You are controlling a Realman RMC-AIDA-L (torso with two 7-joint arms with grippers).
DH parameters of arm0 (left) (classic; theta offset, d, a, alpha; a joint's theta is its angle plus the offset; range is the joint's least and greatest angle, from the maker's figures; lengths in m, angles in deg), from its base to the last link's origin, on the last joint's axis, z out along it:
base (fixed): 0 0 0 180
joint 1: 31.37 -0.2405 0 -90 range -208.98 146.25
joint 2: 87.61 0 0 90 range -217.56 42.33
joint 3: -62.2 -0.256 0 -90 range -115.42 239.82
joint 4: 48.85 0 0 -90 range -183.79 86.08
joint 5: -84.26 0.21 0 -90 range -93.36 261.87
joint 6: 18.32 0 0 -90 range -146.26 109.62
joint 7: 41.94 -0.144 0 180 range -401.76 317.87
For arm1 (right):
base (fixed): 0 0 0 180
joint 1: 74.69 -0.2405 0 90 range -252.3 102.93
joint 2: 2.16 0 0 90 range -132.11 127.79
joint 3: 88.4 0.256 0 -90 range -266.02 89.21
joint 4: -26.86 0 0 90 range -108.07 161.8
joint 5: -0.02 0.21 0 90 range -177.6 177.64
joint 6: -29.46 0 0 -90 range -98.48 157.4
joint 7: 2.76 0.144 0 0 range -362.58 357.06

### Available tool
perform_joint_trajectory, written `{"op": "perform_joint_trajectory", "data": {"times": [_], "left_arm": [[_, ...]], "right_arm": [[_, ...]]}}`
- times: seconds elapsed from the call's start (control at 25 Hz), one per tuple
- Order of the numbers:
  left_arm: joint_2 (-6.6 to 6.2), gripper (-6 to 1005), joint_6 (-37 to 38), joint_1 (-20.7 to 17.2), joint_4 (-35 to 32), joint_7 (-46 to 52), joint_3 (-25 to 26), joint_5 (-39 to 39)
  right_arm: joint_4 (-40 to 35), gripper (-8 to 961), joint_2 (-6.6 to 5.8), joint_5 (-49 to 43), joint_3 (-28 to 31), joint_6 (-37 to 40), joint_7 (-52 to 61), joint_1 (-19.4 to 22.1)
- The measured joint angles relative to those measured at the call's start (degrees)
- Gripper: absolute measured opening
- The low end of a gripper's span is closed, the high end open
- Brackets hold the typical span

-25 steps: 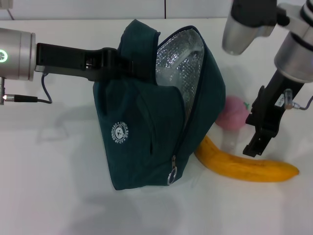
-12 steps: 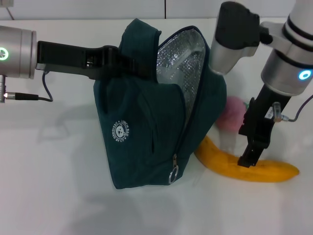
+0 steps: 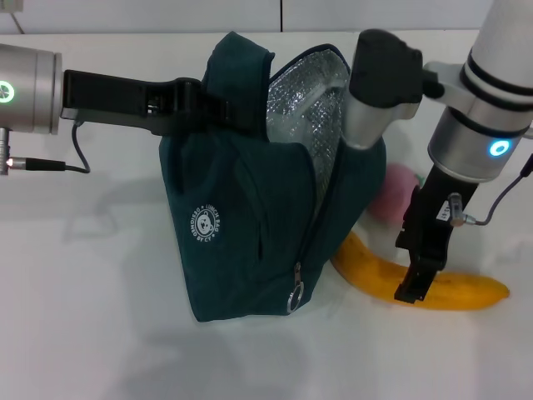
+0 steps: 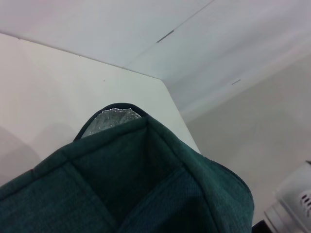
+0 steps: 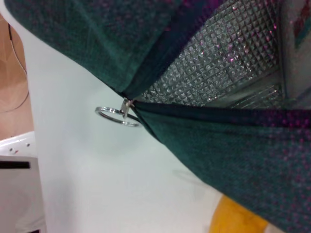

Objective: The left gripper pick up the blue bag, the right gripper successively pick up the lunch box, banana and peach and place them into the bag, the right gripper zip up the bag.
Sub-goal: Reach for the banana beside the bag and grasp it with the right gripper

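The blue bag [image 3: 241, 217] stands upright on the white table [image 3: 100, 333], its top open and the silver lining [image 3: 312, 108] showing. My left gripper [image 3: 202, 108] is shut on the bag's top edge at the left. A pale edge inside the opening [image 3: 290, 125] looks like the lunch box. The yellow banana [image 3: 466, 292] lies on the table right of the bag, one end under the bag's side. My right gripper [image 3: 414, 286] is down on the banana's middle. The pink peach [image 3: 393, 193] sits behind the banana, against the bag.
The zip's ring pull [image 3: 293, 297] hangs at the low front end of the opening and also shows in the right wrist view [image 5: 116, 115], with the banana's end [image 5: 238, 221] close by. The right arm's elbow [image 3: 379, 79] hangs over the bag's opening.
My right arm has moved left and down, bringing its gripper from beside the peach onto the banana's middle. The left gripper and bag have not moved.
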Motion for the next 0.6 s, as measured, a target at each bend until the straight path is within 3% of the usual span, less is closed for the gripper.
{"op": "perform_joint_trajectory", "data": {"times": [0.6], "left_arm": [[0.00, 36, 0.00, -0.09, 0.09, -0.23, 0.00, 0.01]], "right_arm": [[0.81, 719, 0.00, 1.63, -4.70, -2.58, 0.10, -0.08]]}}
